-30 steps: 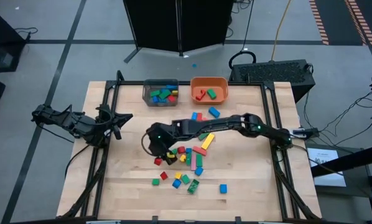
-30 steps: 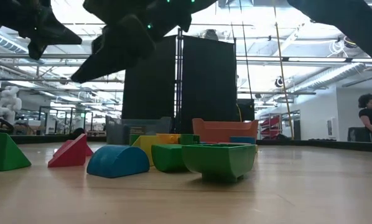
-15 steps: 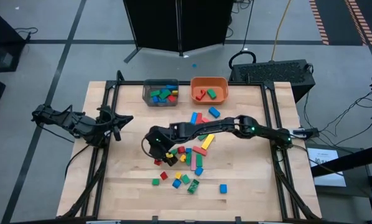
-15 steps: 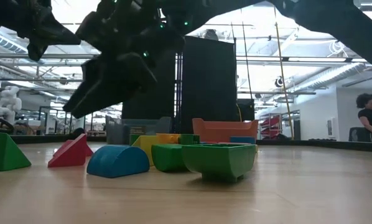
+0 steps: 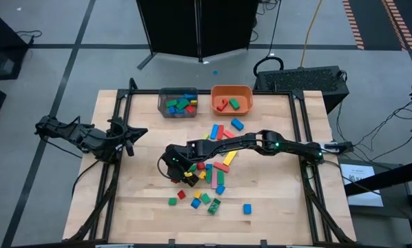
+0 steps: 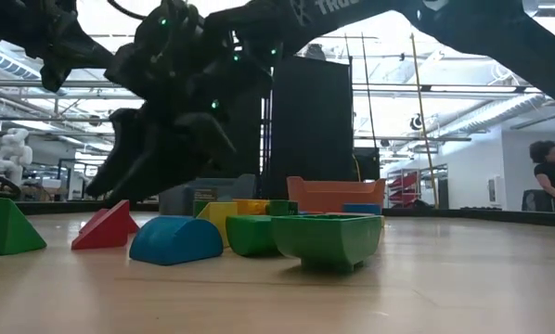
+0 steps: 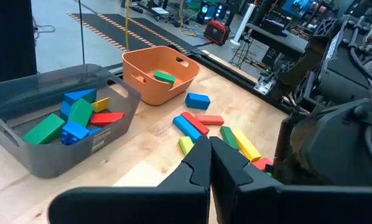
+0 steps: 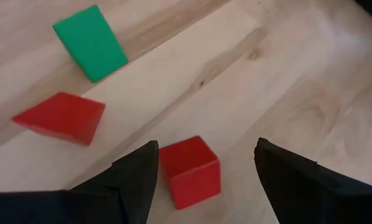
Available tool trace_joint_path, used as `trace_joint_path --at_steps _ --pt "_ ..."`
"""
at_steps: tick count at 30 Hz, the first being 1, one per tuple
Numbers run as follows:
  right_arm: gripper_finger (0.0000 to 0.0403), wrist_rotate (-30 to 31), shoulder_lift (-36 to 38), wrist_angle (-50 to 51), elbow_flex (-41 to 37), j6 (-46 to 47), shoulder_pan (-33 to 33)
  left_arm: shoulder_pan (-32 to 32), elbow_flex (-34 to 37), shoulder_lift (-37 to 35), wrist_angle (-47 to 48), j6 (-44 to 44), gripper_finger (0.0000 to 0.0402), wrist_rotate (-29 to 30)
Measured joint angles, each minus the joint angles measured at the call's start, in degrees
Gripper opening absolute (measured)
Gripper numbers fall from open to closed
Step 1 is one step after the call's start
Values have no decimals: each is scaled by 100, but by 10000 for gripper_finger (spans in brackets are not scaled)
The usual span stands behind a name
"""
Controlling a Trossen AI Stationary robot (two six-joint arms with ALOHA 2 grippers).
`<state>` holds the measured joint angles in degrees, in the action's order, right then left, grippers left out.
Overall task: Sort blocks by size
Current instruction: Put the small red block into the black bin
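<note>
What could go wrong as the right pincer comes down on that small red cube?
1. The open right pincer has the red cube off-centre, near one finger; closing may push it aside instead of gripping it.
2. The red wedge and green block lie nearby, and the arm reaches over the block cluster; a sweep could scatter them.

The blocks [image 5: 207,176] are small and solid-coloured: red, green, blue, yellow and pink. Most lie loose in a cluster at the middle of the surface, cubes mixed with longer bars lying flat at different angles. A blue bar [image 5: 236,125] lies apart towards the bins, and a blue cube [image 5: 247,208] sits alone near the front edge. A red cube [image 8: 190,171] rests flat, with a red wedge [image 8: 60,117] and a green wedge [image 8: 90,42] near it. Other blocks already lie in the grey bin [image 5: 178,105] and the orange bin [image 5: 231,103].
</note>
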<state>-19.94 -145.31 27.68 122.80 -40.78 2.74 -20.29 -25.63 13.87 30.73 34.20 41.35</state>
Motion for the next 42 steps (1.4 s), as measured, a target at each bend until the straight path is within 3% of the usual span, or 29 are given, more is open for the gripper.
trace_joint_path --at_steps 13,23,34,42 --pt "242 -15 -242 -24 7 -61 11 0 0 0 52 0 0 -6" --pt "112 -10 -250 72 13 -34 24 0 0 0 138 2 0 -20" --pt "112 303 -279 211 357 1462 -124 0 0 0 143 8 0 -20" --pt "112 863 -164 365 1185 1471 -661 0 0 -2 139 12 0 -18"
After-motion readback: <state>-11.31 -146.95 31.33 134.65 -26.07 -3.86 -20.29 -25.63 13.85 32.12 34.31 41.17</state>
